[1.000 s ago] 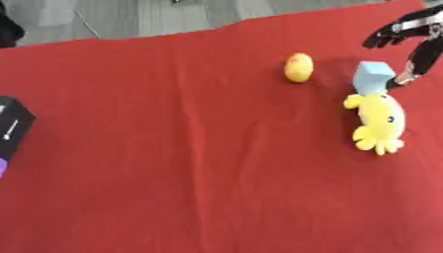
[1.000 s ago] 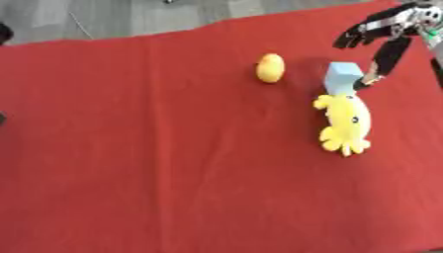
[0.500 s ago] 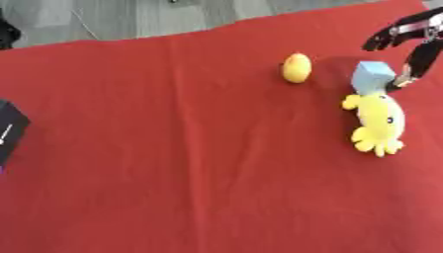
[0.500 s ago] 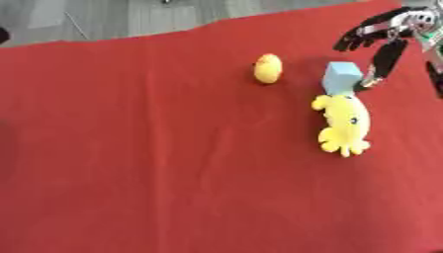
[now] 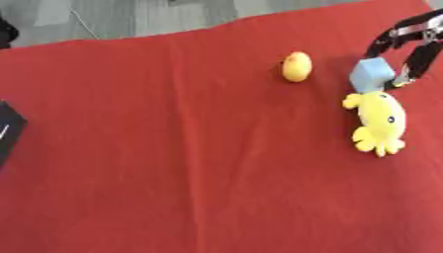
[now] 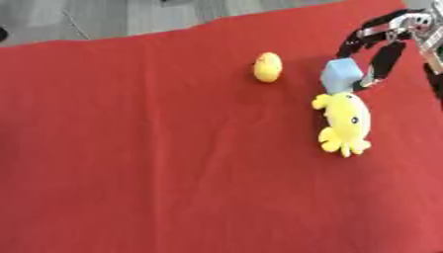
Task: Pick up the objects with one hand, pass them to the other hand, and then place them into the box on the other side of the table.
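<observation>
Right hand (image 6: 387, 42) at the table's (image 5: 173, 173) far right edge — fingers spread, straddling the light-blue cube (image 6: 342, 75), nothing gripped yet. Cube touches the yellow plush octopus (image 6: 345, 122); round yellow object (image 6: 267, 66) nearby. Black box (image 5: 9, 132) at left edge.

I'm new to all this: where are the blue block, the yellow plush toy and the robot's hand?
blue block (image 6: 341, 75), right eye view, middle of its front face.
yellow plush toy (image 6: 346, 118), right eye view, middle of its body.
right hand (image 6: 386, 35), right eye view, on its dark fingers above the block.

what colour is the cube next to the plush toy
Light blue cube, clearest in the right eye view.
</observation>
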